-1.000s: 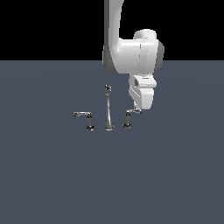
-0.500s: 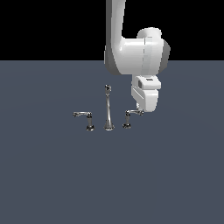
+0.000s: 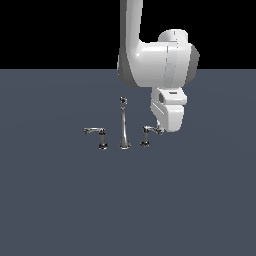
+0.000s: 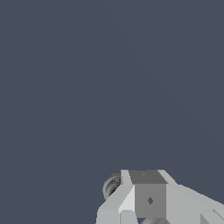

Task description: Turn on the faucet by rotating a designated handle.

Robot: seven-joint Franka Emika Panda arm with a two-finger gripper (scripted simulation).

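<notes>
Chrome faucet (image 3: 123, 125) on the grey counter (image 3: 60, 200).
Gripper (image 3: 161, 123) meets the handle (image 3: 149, 133)'s lever tip; its grip cannot be told.

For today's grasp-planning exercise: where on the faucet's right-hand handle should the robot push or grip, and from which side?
Probably the free end of the handle's short lever, farthest from its upright post, which gives the most turning leverage. Come from the exterior view's right, where the gripper already hangs beside that tip.

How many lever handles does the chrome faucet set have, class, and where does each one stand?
2. One handle stands on the exterior view's left of the spout; the other handle stands on its right, beside the tool. None seems hidden.
</notes>
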